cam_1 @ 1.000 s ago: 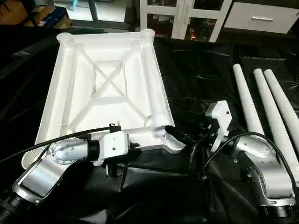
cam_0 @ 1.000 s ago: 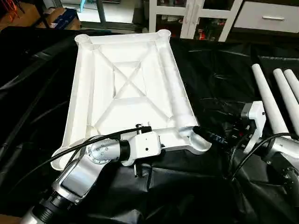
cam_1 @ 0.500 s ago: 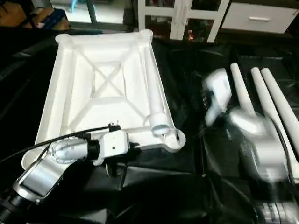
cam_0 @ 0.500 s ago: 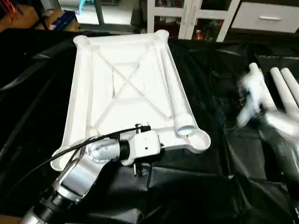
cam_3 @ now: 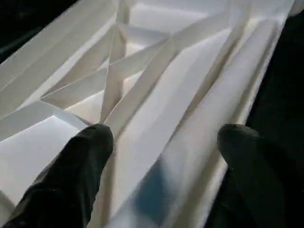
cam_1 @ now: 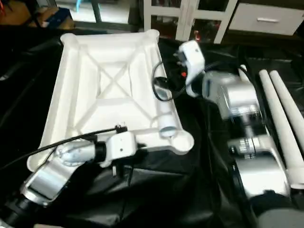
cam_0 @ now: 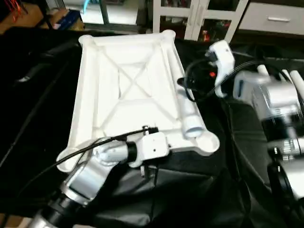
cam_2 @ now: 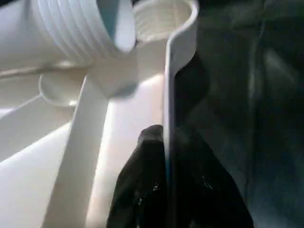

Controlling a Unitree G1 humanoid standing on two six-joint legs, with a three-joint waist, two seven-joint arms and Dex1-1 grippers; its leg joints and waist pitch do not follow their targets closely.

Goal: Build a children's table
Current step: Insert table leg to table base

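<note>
The left gripper [cam_2: 166, 190], two black fingers on a silver forearm, pinches the near rim of the large white plastic rectangular table top [cam_0: 126, 90]; one finger sits inside the rim wall and one outside. The top lies upside down on the black plastic sheet [cam_0: 38, 118] that covers the surface, its X-ribbed underside facing up, in the left half of the sheet and reaching to the sheet's far edge. One long tapered white tube leg [cam_0: 187, 114] lies inside the top along its right rim, its open threaded end just beside the near right round corner socket [cam_0: 207, 141]. The right gripper [cam_3: 164, 161] hangs above that leg with its fingers spread wide apart, touching nothing. Other white tube legs [cam_1: 280, 118] lie side by side near the sheet's right edge.
</note>
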